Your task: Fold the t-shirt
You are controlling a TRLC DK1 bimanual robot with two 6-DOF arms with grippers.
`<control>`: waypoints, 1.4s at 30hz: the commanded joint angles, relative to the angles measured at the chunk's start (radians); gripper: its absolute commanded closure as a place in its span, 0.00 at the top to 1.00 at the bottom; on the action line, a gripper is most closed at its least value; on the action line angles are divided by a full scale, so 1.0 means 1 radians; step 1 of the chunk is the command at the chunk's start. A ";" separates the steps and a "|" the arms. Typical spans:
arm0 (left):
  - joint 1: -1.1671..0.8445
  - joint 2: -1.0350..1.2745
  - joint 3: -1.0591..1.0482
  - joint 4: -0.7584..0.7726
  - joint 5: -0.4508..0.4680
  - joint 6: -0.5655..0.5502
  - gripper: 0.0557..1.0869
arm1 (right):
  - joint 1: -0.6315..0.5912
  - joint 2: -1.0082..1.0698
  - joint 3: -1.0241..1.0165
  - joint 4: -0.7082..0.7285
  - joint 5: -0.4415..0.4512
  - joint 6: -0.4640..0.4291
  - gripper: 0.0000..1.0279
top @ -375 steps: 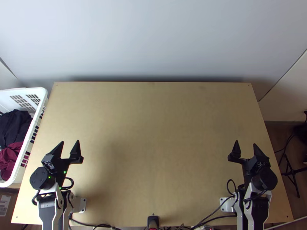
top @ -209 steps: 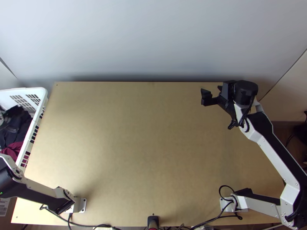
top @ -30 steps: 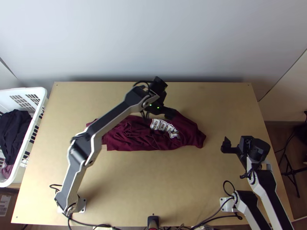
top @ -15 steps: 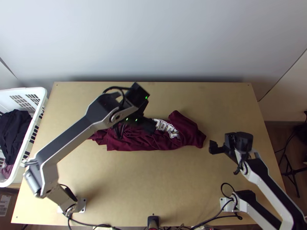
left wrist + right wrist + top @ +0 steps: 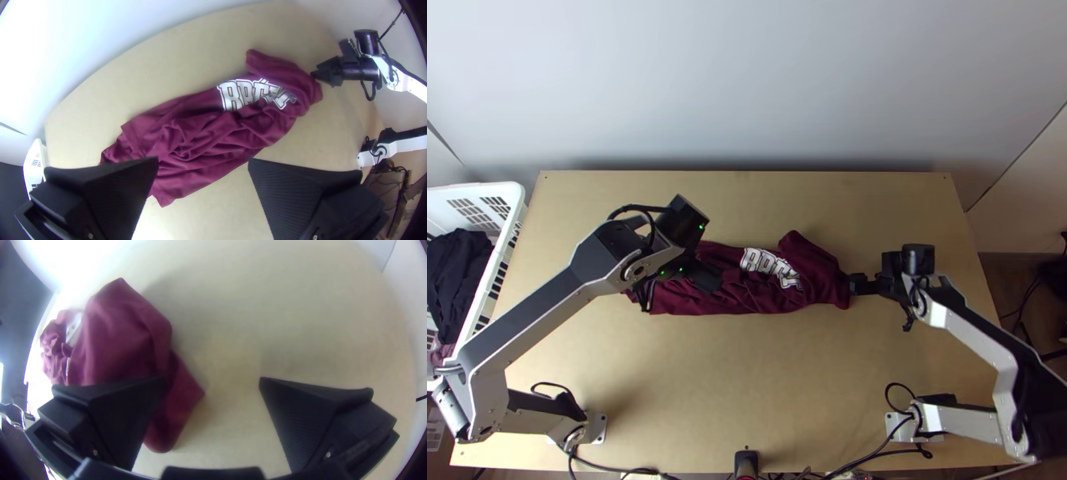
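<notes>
My left gripper (image 5: 707,277) is over the left part of the maroon t-shirt (image 5: 767,296), and my right gripper (image 5: 857,283) is at its right end. The shirt lies bunched and wrinkled in a long strip across the middle of the table, white lettering facing up. In the left wrist view my left gripper (image 5: 203,159) stands open above the shirt (image 5: 209,133), nothing between its fingers. The right wrist view has my right gripper (image 5: 212,378) open, one finger overlapping the shirt's edge (image 5: 129,342); contact cannot be told.
A white basket (image 5: 467,352) holding dark clothes (image 5: 459,268) stands against the left side of the wooden table (image 5: 747,384). Bare tabletop lies in front of and behind the shirt. Cables run along the near edge, and a wall rises behind.
The shirt came onto the table after the bare-table frames. Over the last second my left gripper moved left and nearer across it, while my right gripper moved down and left to its right end.
</notes>
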 commanded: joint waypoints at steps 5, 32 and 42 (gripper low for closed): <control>0.019 -0.054 -0.105 0.016 -0.035 0.013 0.95 | 0.054 0.148 0.117 -0.120 -0.086 0.043 0.90; 0.051 -0.109 -0.309 0.110 -0.066 0.051 0.95 | 0.082 -0.132 0.354 -0.375 -0.098 0.048 0.04; 0.019 -0.208 -0.705 0.303 -0.069 0.109 0.95 | 0.145 -0.163 0.861 -0.645 -0.080 0.098 0.03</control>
